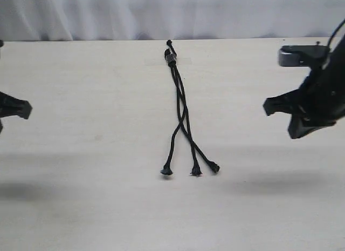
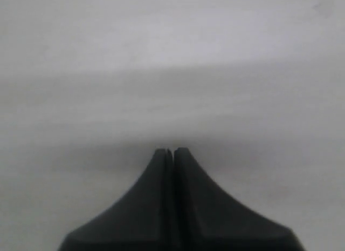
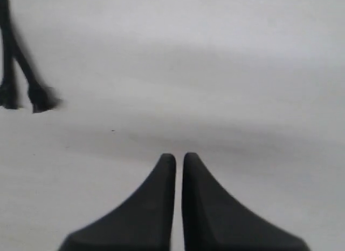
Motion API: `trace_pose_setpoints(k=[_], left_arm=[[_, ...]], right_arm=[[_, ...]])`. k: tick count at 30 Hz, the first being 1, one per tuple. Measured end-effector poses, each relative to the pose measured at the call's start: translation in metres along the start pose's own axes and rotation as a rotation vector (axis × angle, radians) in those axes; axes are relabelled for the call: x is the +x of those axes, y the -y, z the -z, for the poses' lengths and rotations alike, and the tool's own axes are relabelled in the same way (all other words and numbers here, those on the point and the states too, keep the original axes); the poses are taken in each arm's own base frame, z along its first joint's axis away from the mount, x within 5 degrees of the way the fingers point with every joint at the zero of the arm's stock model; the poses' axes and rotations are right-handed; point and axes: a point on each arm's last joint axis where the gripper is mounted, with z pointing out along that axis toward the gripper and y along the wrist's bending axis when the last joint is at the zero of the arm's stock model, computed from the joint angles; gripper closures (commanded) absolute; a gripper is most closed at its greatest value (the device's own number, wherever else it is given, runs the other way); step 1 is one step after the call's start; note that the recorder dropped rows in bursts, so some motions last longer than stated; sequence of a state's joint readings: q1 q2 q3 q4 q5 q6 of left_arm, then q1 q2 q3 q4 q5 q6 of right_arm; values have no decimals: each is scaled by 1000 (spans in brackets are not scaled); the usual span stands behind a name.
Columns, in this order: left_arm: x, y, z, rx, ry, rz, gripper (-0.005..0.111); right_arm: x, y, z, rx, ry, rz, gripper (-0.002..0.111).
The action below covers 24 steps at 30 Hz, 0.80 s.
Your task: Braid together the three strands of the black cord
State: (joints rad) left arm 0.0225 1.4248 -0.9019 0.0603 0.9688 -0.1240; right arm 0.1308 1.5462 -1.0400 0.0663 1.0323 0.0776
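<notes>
**Tabletop check: braid barely started**

Pale tabletop (image 1: pixel 81 208), white drape (image 1: pixel 81 13) behind. One black cord (image 1: pixel 176 81) lying mid-table, bound end (image 1: pixel 171 58) under clear tape (image 1: pixel 186 60) at far side. Counted: three strands (image 1: pixel 181 113), knobbed tips (image 1: pixel 196 170) fanned apart; one or two loose crossings only, judged mostly unbraided. Two grippers, well clear of cord: left gripper (image 2: pixel 173 151) pressed together, right gripper (image 3: pixel 179 156) all but closed, empty.
</notes>
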Motion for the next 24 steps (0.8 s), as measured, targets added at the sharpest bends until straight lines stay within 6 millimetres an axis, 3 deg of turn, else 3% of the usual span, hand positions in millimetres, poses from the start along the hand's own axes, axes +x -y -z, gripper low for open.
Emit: trace_pose_setpoints(k=[4,11,16,24], left_arm=[[9,-16,2,31,-81,88,107],[40,-10,25,136,59,51,107],[74,-11,42,139,266,49,107],[130,-14,74,123,701,44,107]], right_arm=[[18,16,24,16,68,-48,104],[63,10,72,3,404,10,104],[97,12,84,-15,576,19,104],[143,17,85,-40,818,21,104]])
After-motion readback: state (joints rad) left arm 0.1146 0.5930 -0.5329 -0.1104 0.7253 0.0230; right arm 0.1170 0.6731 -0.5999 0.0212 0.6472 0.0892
